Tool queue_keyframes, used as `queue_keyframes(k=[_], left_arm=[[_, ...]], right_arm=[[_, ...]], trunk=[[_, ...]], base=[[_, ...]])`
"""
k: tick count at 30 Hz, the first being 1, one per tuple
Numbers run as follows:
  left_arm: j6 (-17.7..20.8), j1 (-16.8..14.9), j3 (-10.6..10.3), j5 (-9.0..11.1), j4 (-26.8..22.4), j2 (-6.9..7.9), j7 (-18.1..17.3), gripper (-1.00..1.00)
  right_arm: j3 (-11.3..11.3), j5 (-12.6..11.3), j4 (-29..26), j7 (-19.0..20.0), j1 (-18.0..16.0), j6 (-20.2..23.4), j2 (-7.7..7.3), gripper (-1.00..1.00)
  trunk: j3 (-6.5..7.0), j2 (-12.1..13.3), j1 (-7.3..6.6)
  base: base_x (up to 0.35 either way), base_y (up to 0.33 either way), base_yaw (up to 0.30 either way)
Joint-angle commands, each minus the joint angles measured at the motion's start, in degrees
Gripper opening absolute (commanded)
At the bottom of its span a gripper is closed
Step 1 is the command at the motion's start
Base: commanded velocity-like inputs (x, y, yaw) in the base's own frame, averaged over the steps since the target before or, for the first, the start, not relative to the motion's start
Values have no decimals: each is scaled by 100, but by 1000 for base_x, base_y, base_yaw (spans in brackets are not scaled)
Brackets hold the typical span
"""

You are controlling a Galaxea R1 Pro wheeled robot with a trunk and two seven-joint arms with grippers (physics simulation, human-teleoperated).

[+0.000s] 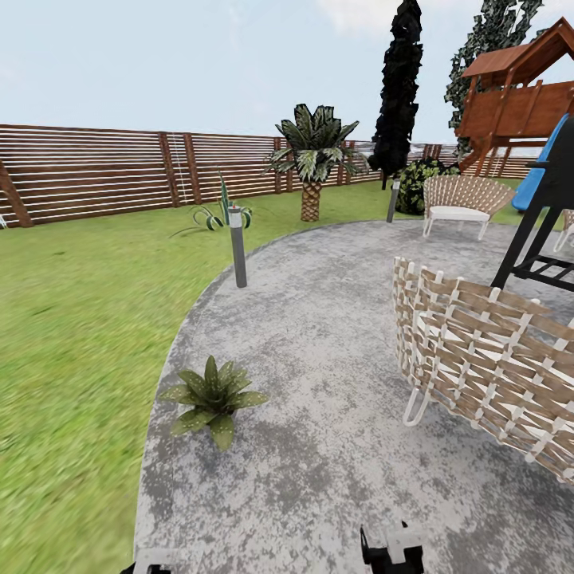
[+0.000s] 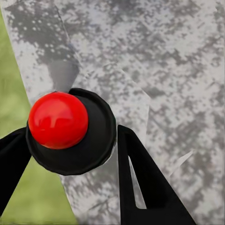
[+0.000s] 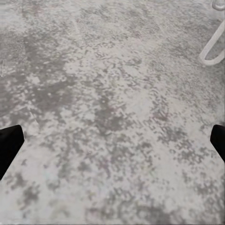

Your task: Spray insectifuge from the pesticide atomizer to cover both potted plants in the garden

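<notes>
One potted plant (image 1: 212, 399), a low rosette of pointed olive-green leaves, sits on the grey paving near the lawn's edge, ahead and left of me. In the left wrist view I look end-on at the pesticide atomizer (image 2: 93, 150), a dark round body with a glossy red ball on it. My left gripper (image 2: 72, 133) is shut on it, black fingers (image 2: 140, 187) against both sides, above the border of paving and grass. My right gripper (image 3: 112, 140) is open over bare paving and also peeks in at the head view's lower edge (image 1: 391, 550).
A grey lamp post with a pale top (image 1: 237, 249) stands at the paving's edge, and a spiky striped plant (image 1: 223, 211) grows behind it. Woven chairs (image 1: 486, 375) (image 1: 462, 203) and a black frame (image 1: 542, 239) crowd the right. A palm (image 1: 312, 163) and slat fence (image 1: 96, 171) stand behind.
</notes>
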Motion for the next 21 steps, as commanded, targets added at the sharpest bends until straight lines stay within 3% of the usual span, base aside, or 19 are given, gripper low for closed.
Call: queue_keyframes(k=[1,21], left_arm=[[-21,-3,25,-14,14,3,-8,-100],[-27,-3,22,9,7,7,-11,-100]], right_arm=[[-20,61,74,-41,1,-9,4,100],[-24,62,145,-31,182,-10,-1,100]], trunk=[[-5,-2,-1],[-5,-2,-1]], base=[[0,0,0],[0,0,0]])
